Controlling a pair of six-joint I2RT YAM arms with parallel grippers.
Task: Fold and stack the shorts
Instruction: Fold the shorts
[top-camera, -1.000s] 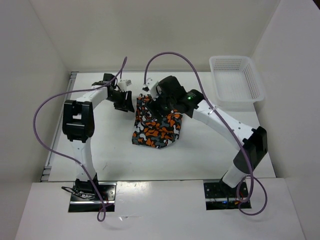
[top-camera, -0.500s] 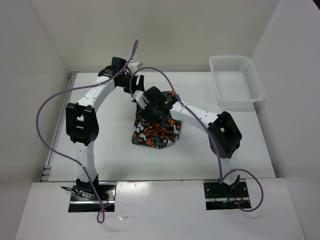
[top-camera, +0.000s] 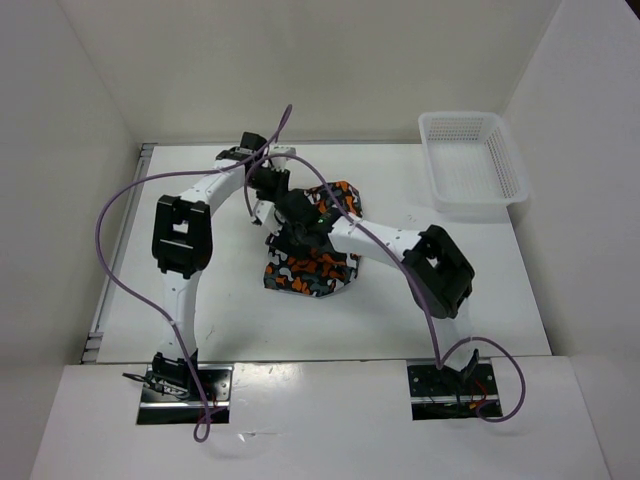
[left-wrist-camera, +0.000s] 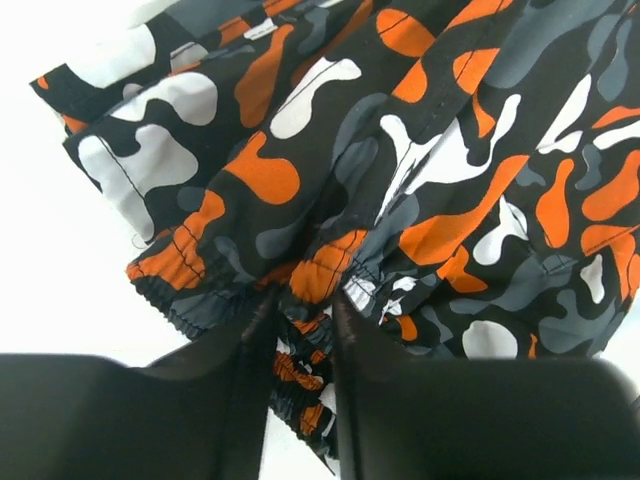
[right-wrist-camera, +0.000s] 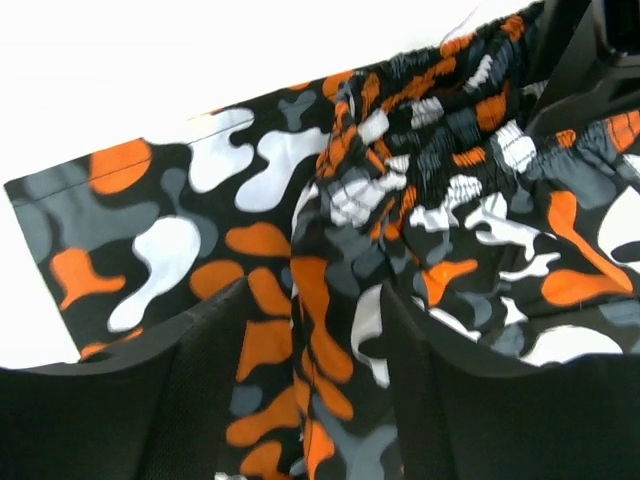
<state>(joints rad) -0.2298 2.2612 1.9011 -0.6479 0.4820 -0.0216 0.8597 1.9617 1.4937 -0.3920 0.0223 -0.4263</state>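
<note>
Between the two arm bases and the shorts (top-camera: 305, 272), a broad strip of bare white table (top-camera: 200, 300) shows. More open surface lies to the left of the cloth, up to the left edge by the wall, and also to the right.

The shorts lie crumpled near the middle of the table. Their long axis runs from near to far and leans a little to the right at the far end. The gathered elastic waistband is in the far part of the heap, where both arms meet.

The left hand (left-wrist-camera: 302, 312) is closing on a bunch of this elastic edge, with its fingers close together and the cloth between them. The right hand (right-wrist-camera: 312, 298) has its fingers apart over the cloth, and a raised fold runs between them. In the right wrist view one straight hem of the shorts lies flat on the table at the left.


Far right, well apart from the shorts, the white mesh basket (top-camera: 468, 206) stands in the corner against the walls.
</note>
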